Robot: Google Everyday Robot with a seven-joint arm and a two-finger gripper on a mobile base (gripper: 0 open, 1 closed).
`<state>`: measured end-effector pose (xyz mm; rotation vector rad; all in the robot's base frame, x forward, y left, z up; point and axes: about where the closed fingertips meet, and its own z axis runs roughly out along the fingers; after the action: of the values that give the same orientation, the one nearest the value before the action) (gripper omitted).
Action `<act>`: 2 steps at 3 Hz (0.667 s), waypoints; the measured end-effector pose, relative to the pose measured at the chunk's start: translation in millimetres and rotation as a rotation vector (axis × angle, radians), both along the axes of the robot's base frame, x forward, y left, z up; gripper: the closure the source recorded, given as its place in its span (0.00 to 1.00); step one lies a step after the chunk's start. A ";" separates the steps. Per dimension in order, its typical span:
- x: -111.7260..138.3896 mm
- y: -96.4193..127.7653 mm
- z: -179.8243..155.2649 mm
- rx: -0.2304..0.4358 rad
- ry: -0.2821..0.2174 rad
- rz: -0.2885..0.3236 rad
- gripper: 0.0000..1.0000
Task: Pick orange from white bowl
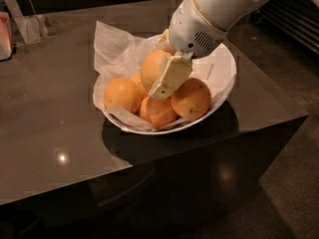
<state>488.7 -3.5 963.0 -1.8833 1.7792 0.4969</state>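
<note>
— Way in over the white bowl [227,81]?
— Blocked from the right and from above: arm [214,14] slanting down from the far right, gripper [162,68] low over the middle, clamped on the orange [151,67], one finger pad [170,77] flat against its near-right side.
— And beneath?
— Packed tight. Left fruit [121,94], near fruit [158,112] and right fruit [191,98] touching one another (a fourth fruit [136,79] half hidden behind).
— Left side?
— Open above the table [50,118], near and left of the bowl. Crumpled paper [112,46] standing up past the far-left rim. Well apart at the far left, a clear stand [30,26] and a pink thing [5,34] at the edge.
</note>
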 end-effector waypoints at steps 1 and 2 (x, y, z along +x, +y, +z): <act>-3.2 9.2 32.1 0.023 -0.069 0.027 1.00; -9.8 11.7 50.7 0.053 -0.105 0.039 1.00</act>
<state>478.9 8.2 1013.6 -1.8762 1.6490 0.4464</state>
